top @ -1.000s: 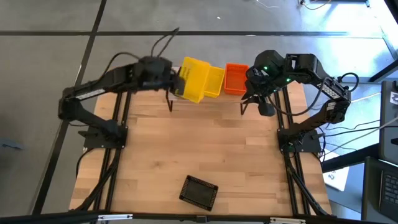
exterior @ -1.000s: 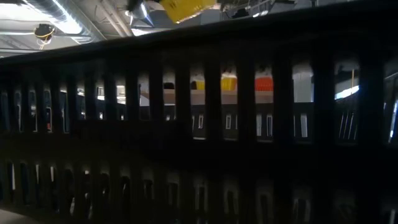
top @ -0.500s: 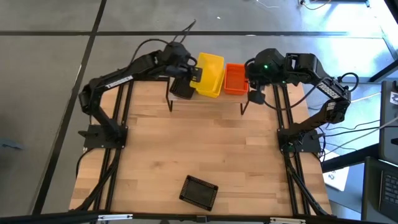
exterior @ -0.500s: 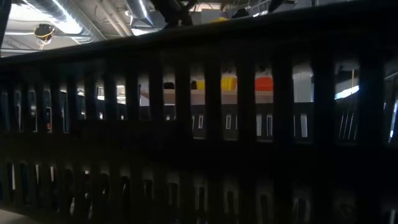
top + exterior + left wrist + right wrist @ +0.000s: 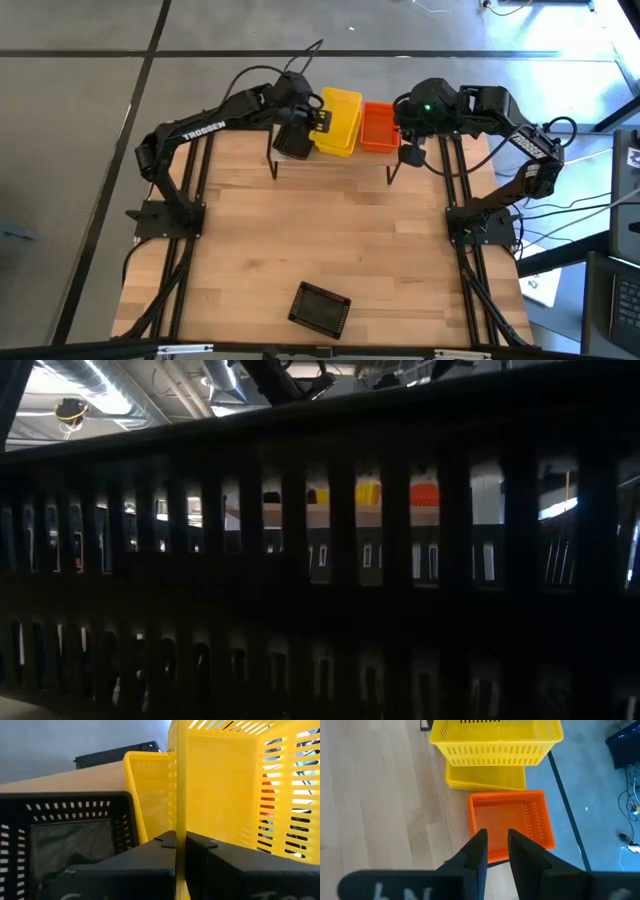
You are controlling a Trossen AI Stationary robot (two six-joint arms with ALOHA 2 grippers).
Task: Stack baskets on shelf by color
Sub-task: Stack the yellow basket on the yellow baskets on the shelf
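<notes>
High view: left fingers (image 5: 318,118) pinching yellow basket (image 5: 340,122)

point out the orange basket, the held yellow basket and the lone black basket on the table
orange basket (image 5: 507,822): right wrist view, its floor.
held yellow basket (image 5: 340,112): high view, its floor.
lone black basket (image 5: 320,308): high view, its middle.

At the top centre of the high view, a yellow basket (image 5: 340,118) hangs tilted above another yellow one (image 5: 485,776) on the shelf (image 5: 330,160). Just right sits an orange basket (image 5: 379,127), and just left a black basket (image 5: 70,840). Another black basket (image 5: 320,307) lies alone at the bottom centre.
</notes>
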